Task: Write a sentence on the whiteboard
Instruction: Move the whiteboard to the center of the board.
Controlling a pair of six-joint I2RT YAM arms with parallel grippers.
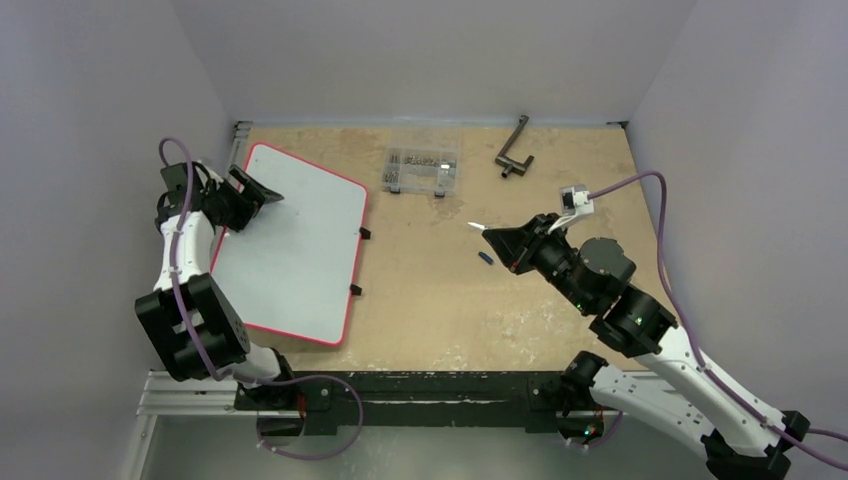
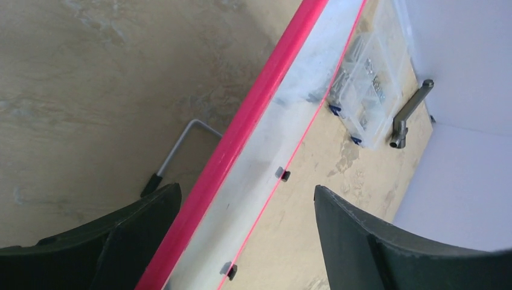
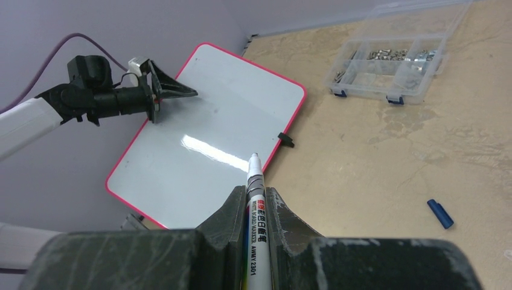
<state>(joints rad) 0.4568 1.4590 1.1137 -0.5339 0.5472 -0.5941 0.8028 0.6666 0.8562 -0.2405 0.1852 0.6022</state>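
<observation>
The whiteboard (image 1: pixel 290 250) lies on the left of the table, white with a red rim, tilted; its surface is blank and no blue sentence shows. It also shows in the right wrist view (image 3: pixel 211 139). My left gripper (image 1: pixel 250 195) is open, its jaws straddling the board's far left rim (image 2: pixel 241 139) in the left wrist view, where the gripper (image 2: pixel 246 188) holds nothing. My right gripper (image 1: pixel 510 240) is shut on a white uncapped marker (image 3: pixel 256 175), held above the table right of the board, tip pointing at it. In the right wrist view the gripper (image 3: pixel 256 199) clamps the marker's barrel.
A blue marker cap (image 1: pixel 486 258) lies on the table under the right gripper. A clear compartment box (image 1: pixel 421 170) and a dark metal handle (image 1: pixel 514 150) are at the back. Two black clips (image 1: pixel 364 233) sit on the board's right edge. Walls close in on three sides.
</observation>
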